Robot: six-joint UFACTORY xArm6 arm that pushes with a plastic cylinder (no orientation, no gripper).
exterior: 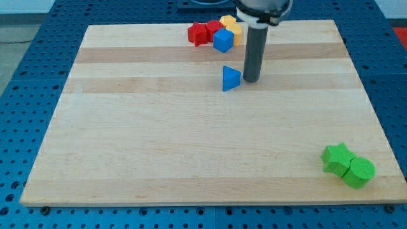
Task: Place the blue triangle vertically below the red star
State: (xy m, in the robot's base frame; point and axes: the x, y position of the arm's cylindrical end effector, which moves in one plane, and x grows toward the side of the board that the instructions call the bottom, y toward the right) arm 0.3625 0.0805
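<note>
The blue triangle [231, 77] lies on the wooden board [191, 140], upper middle of the view. My tip [251, 80] rests on the board just right of the triangle, almost touching it. The red star [198, 34] sits near the view's top edge of the board, up and to the left of the triangle. A second red block [213, 28] sits next to the star on its right.
A blue cube [223, 40] and two yellow blocks [231, 25] crowd next to the red blocks at the view's top. A green star [336, 158] and a green cylinder [359, 172] sit at the view's bottom right corner.
</note>
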